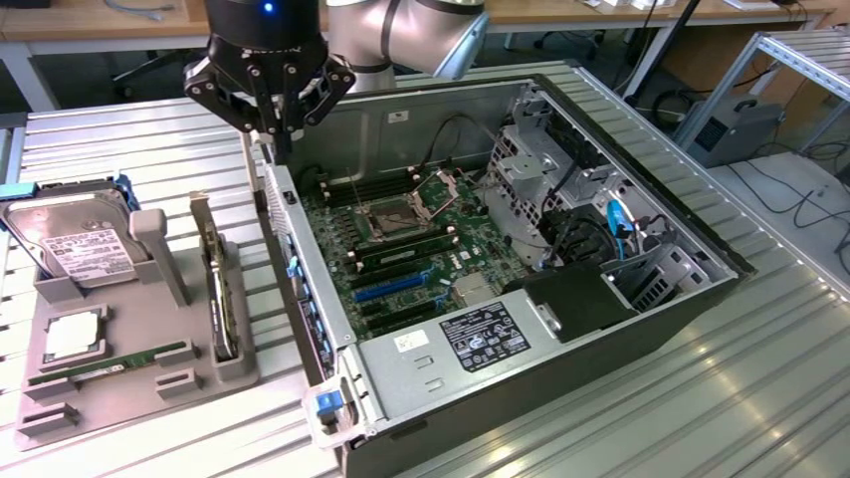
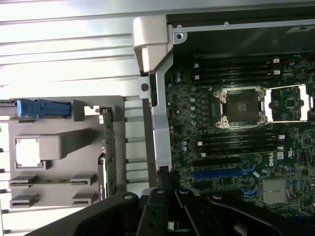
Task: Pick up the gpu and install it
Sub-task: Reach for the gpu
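The gpu (image 1: 221, 295) stands on edge in a slot of the grey holder (image 1: 126, 383), its silver bracket pointing up; it lies on the exterior view's left, beside the open computer case (image 1: 598, 189). In the wrist view the gpu (image 2: 109, 152) shows edge-on as a thin green strip. My gripper (image 1: 281, 139) hangs above the far end of the case's left wall, up and to the exterior view's right of the gpu and apart from it. Its fingers (image 2: 158, 204) are shut with nothing between them.
The holder also carries a silver hard drive (image 1: 78, 245), a CPU (image 1: 74, 339) and a slim RAM stick (image 1: 113, 360). Inside the case lie the motherboard's open CPU socket (image 1: 398, 212) and blue card slots (image 1: 393, 289). A drive cage (image 1: 531, 169) stands at the exterior view's right.
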